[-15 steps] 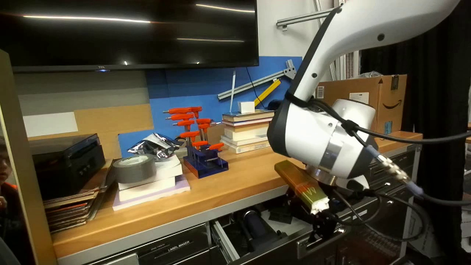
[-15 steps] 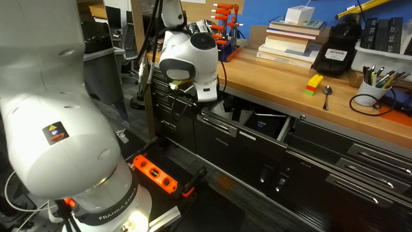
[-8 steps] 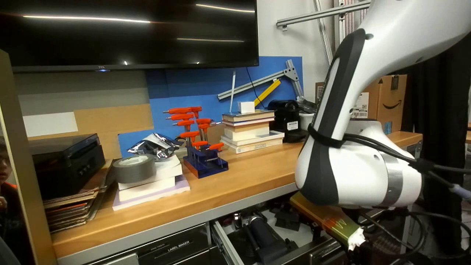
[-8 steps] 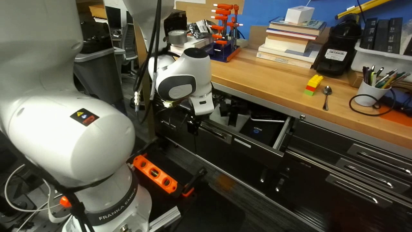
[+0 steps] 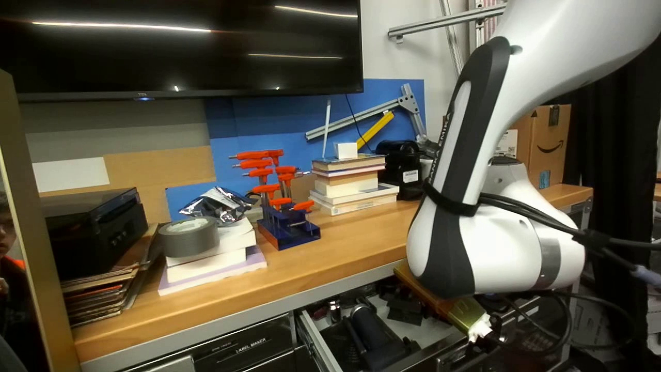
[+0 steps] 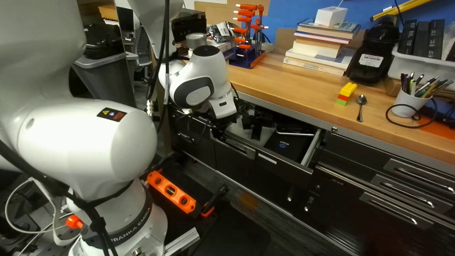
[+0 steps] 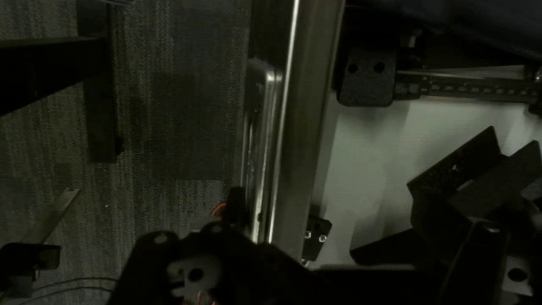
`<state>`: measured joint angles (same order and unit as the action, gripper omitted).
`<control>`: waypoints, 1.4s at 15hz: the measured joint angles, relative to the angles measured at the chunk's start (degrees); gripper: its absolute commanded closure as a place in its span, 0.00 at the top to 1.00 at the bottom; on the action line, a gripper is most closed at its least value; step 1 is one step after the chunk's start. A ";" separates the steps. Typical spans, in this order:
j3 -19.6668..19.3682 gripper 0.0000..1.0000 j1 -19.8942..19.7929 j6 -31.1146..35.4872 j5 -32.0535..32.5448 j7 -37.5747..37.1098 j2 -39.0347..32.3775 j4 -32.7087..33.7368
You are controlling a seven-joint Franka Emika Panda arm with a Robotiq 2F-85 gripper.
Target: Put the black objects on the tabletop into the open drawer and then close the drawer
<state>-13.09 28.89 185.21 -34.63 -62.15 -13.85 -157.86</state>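
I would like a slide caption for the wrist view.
Open drawer from above: black parts inside, handle on its front, carpet below.

White arm (image 5: 508, 250), charcoal panels (image 5: 445, 253), black cables (image 5: 537, 214); hand (image 6: 219, 131) apparently black.

1. Upper wall: a black screen (image 5: 186, 51) occupies the upper left of an exterior view. Bright linear reflections cross its glossy face.
2. Lower wall: blue panelling (image 5: 268, 119) adjoins grey panels (image 5: 119, 124) and a tan panel (image 5: 160, 168) below the screen.
3. Side wall section (image 5: 382, 62), right of the screen: white finish.
4. Black curtain (image 5: 619, 144): hangs near the right edge in an exterior view.
5. Floor: grey carpet (image 7: 139, 186), dimly lit in the wrist view.
6. Furniture: a grey chair (image 6: 143, 46) appears right of a grey bin (image 6: 106, 81) in an exterior view.
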 measured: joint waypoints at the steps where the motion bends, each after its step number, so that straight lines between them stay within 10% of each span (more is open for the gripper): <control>1: 0.12 1.00 0.49 1.25 -0.23 -0.38 0.24 0.07; 8: -2.63 1.00 4.94 3.46 -0.49 -1.11 1.19 1.23; 21: -51.87 1.00 53.62 -3.74 -13.17 7.08 -10.32 0.51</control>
<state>-64.97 82.51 181.46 -47.80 -55.07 -24.17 -157.35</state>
